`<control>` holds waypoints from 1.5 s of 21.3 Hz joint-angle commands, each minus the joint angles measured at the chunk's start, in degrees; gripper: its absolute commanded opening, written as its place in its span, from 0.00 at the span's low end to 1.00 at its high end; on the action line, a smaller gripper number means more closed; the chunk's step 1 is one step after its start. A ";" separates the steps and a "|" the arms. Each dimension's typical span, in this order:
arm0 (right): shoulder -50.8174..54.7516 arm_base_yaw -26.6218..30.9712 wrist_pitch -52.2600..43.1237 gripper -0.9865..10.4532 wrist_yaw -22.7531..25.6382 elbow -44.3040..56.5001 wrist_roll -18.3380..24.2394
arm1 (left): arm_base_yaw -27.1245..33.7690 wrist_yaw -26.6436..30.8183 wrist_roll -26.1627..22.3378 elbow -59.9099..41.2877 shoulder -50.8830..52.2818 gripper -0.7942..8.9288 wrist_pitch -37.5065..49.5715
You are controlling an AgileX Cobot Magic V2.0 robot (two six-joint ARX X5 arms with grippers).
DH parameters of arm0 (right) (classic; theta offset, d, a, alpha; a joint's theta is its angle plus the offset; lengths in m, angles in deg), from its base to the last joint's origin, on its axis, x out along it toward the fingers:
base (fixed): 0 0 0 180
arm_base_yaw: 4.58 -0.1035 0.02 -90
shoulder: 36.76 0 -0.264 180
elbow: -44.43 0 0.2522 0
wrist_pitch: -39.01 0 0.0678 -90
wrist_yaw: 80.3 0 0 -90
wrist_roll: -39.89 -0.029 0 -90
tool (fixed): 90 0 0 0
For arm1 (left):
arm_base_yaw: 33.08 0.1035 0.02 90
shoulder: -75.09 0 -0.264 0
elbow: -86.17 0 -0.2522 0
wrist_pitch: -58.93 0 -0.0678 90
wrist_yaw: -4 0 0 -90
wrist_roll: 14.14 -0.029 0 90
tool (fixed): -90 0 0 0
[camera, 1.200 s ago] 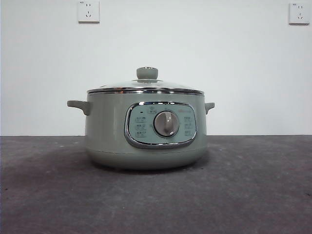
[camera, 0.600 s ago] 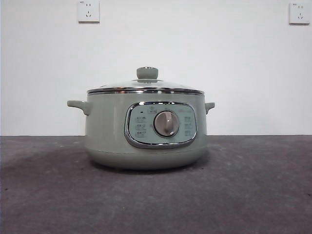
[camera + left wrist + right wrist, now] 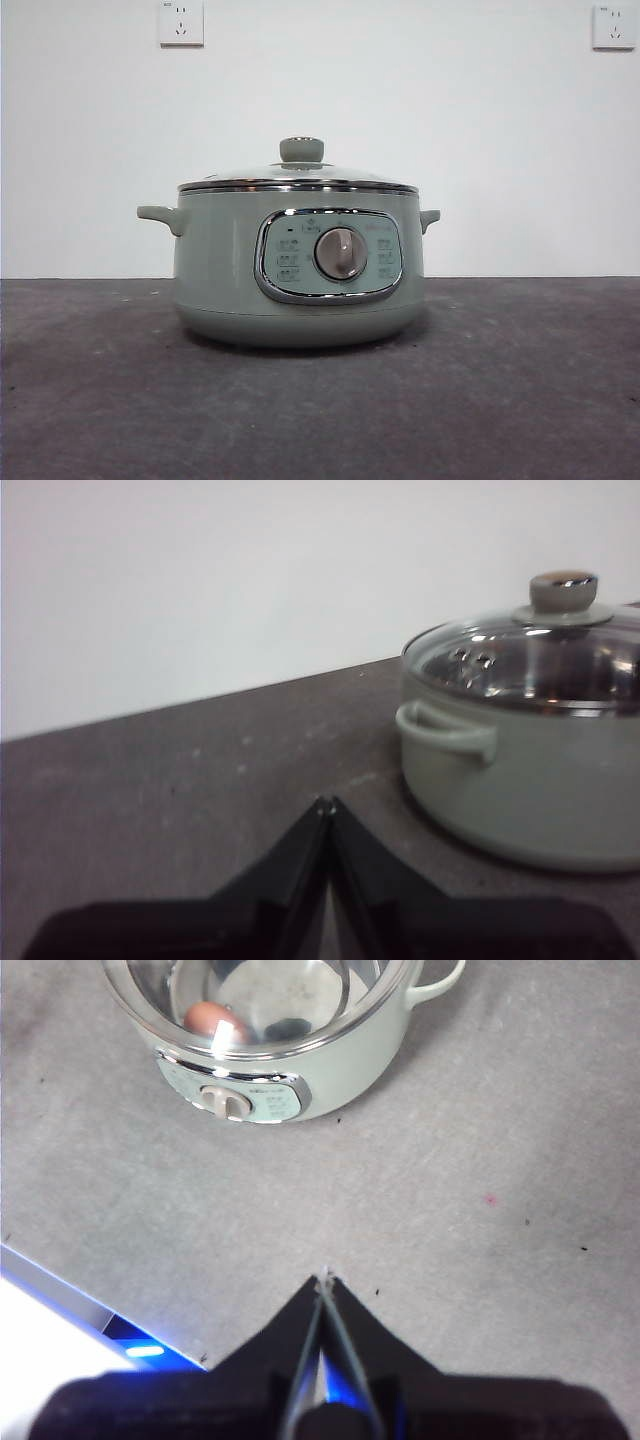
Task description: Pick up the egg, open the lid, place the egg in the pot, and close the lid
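The sage-green pot (image 3: 220,270) stands mid-table with the glass lid (image 3: 300,180) seated on it, green knob up. Through the lid (image 3: 270,1000) in the right wrist view, the reddish-brown egg (image 3: 207,1018) lies inside the pot (image 3: 340,1070). My left gripper (image 3: 326,804) is shut and empty, low over the table beside the pot (image 3: 540,790), apart from its side handle; the lid (image 3: 530,660) shows there too. My right gripper (image 3: 324,1280) is shut and empty, well back from the pot's dial side. Neither gripper shows in the front view.
A dark grey table (image 3: 500,400) carries the pot, with a white wall and two sockets (image 3: 181,22) behind. The table's front edge (image 3: 60,1290) with a blue light runs near my right gripper.
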 commanded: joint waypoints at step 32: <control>24.57 18.86 -30.21 0.09 -6.73 14.12 3.48 | 0.22 3.13 7.21 -6.10 -0.85 0.08 -7.58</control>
